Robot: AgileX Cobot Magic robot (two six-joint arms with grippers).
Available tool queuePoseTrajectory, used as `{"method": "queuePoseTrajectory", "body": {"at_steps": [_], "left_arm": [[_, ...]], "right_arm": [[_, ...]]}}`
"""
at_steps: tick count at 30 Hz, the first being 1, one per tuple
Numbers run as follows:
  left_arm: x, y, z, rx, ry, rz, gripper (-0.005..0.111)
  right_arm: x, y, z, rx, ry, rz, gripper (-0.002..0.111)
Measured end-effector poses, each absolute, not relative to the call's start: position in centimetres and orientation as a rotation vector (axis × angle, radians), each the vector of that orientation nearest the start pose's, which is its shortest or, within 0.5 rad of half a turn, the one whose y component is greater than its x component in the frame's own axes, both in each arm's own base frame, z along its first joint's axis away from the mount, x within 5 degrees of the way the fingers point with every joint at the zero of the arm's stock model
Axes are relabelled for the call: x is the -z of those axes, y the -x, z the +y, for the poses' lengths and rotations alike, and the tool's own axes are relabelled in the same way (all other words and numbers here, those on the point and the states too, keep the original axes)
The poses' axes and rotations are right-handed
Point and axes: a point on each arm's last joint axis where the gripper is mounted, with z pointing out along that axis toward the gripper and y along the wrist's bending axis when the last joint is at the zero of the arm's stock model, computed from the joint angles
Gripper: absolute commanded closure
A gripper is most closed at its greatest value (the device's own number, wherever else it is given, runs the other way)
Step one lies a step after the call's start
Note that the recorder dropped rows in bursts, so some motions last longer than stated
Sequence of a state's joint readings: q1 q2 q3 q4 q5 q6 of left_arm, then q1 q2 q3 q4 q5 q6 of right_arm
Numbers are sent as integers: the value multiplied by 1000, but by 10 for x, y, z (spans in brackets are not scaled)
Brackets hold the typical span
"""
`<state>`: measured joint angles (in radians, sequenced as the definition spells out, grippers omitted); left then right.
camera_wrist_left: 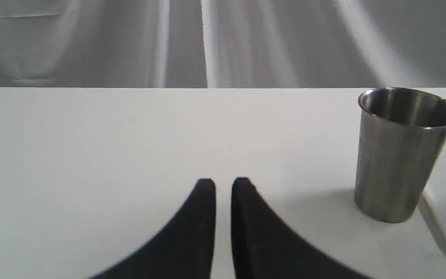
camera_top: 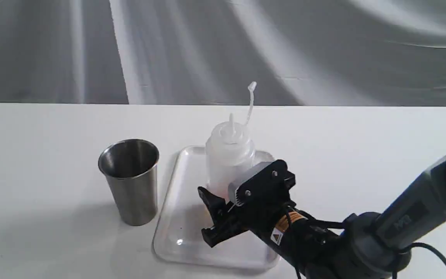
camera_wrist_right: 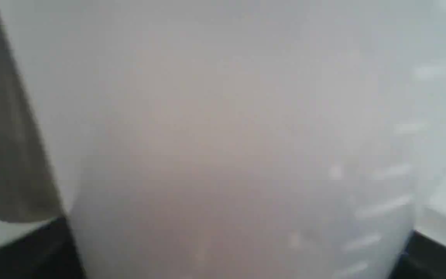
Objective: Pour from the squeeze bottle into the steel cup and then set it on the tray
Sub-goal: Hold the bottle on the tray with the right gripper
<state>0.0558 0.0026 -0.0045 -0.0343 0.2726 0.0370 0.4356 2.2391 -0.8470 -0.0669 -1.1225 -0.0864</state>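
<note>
The squeeze bottle (camera_top: pixel 229 155) is held upright just above the white tray (camera_top: pixel 176 236), its cap strap sticking up and a faint amber tint near its base. My right gripper (camera_top: pixel 207 215) reaches in from the lower right, low around the bottle. In the right wrist view the bottle (camera_wrist_right: pixel 227 135) fills the picture and a dark finger presses against each side, so the gripper is shut on it. The steel cup (camera_top: pixel 130 182) stands just left of the tray, apart from it. My left gripper (camera_wrist_left: pixel 223 182) is shut on nothing, well above the table left of the cup (camera_wrist_left: pixel 401 155).
The white table ends at a far edge (camera_top: pixel 52 103) before a grey cloth backdrop. The right arm (camera_top: pixel 381 240) crosses the front right corner. A strip of the tray's rim (camera_wrist_left: pixel 439 228) shows beside the cup in the left wrist view.
</note>
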Motion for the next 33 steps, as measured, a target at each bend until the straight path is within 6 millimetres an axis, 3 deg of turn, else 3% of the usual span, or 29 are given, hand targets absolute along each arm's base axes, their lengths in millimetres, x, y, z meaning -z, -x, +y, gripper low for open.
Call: {"method": "queuePoseTrajectory", "body": {"at_steps": [33], "left_arm": [[-190, -55, 2, -35, 39, 1754, 98]], "right_arm": [[-57, -343, 164, -273, 517, 1696, 108]]}}
